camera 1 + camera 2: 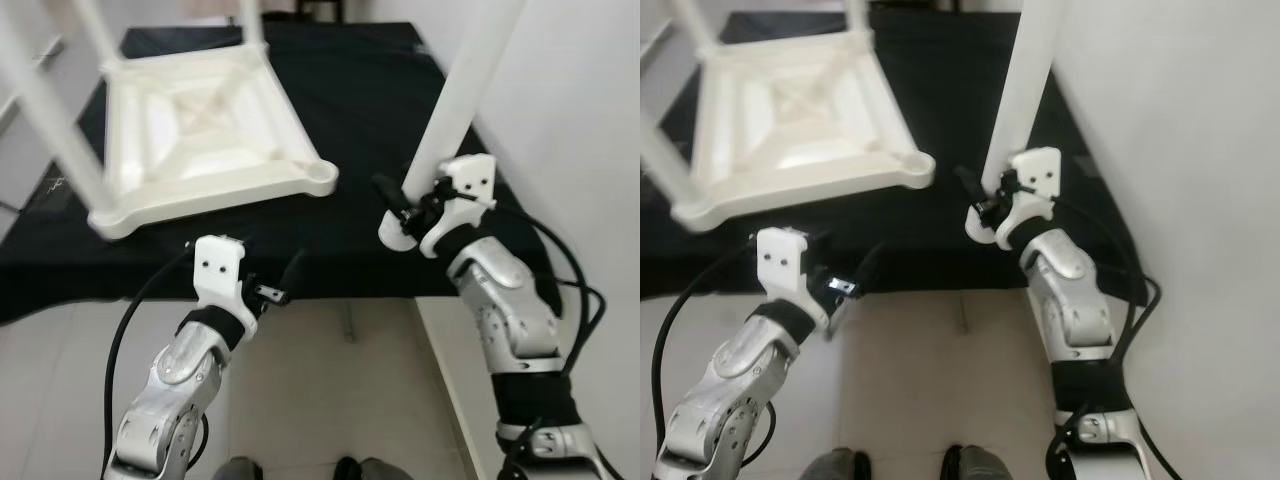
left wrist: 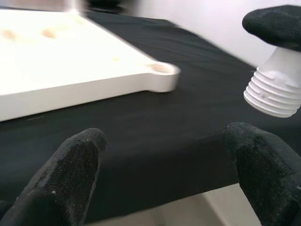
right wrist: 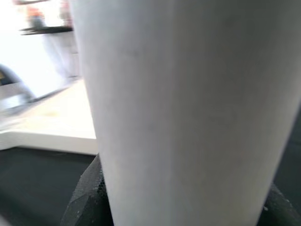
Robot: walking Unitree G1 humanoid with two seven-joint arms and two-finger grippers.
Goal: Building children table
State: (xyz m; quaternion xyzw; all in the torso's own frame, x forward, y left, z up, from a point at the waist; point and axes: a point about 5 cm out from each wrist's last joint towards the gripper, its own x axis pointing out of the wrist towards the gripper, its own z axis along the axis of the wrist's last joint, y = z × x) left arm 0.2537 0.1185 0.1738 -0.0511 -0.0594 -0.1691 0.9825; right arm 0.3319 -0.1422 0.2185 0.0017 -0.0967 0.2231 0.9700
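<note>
A white children's table top [image 1: 200,130] lies upside down on a black-covered table [image 1: 360,90]. Three white legs [image 1: 40,110] stand up from its corners. The near right corner socket [image 1: 322,177] is bare. My right gripper [image 1: 405,205] is shut on a loose white leg [image 1: 465,90], held nearly upright to the right of that corner. The leg's threaded end [image 2: 275,92] hangs above the black cloth, apart from the socket [image 2: 162,70]. My left gripper [image 1: 280,285] stands open with nothing in it at the table's front edge, below the top.
A white wall [image 1: 580,100] runs close along the right side of the black table. Pale floor tiles [image 1: 330,400] lie in front of it, where I stand. The black cloth between the white top and the wall is bare.
</note>
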